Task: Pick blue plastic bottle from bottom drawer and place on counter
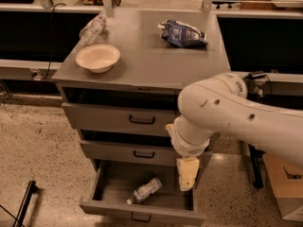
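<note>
The blue plastic bottle [144, 190] lies on its side in the open bottom drawer [142, 213], cap toward the front left. My gripper [187, 175] hangs from the large white arm [227, 117] over the drawer's right side, to the right of the bottle, slightly above it and apart from it. The grey counter [151, 60] tops the cabinet above.
On the counter are a cream bowl [98, 57], a plain clear bottle [92, 28] at the back left and a dark blue snack bag [182, 33]. The two upper drawers are shut. A cardboard box [284, 183] stands at the right, a black pole [26, 202] at the lower left.
</note>
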### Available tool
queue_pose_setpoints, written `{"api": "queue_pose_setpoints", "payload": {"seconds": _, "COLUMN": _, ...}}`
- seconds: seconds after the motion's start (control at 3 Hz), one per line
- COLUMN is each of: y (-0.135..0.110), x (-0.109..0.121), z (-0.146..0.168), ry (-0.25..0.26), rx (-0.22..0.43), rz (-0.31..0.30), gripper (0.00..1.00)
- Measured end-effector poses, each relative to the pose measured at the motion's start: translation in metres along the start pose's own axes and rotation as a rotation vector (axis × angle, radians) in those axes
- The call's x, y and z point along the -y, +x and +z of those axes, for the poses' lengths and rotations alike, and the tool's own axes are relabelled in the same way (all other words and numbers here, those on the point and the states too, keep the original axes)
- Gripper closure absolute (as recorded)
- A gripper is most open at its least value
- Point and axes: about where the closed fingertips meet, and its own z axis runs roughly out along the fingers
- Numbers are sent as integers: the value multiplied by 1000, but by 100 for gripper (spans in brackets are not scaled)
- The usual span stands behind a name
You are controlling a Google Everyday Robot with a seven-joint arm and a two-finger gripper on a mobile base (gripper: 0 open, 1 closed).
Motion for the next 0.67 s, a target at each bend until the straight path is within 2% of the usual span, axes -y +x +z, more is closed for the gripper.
{"api": "queue_pose_setpoints", "payload": {"seconds": 0.33, "y": -15, "x": -2, "z": 62, "ry": -19, "rx": 25, "rz": -69, "gripper": 0}}
{"api": "queue_pose_setpoints", "payload": {"seconds": 0.67, "y": -17, "x": 5, "z": 63, "ry": 7, "rx": 37, "rz": -67, "gripper": 0}}
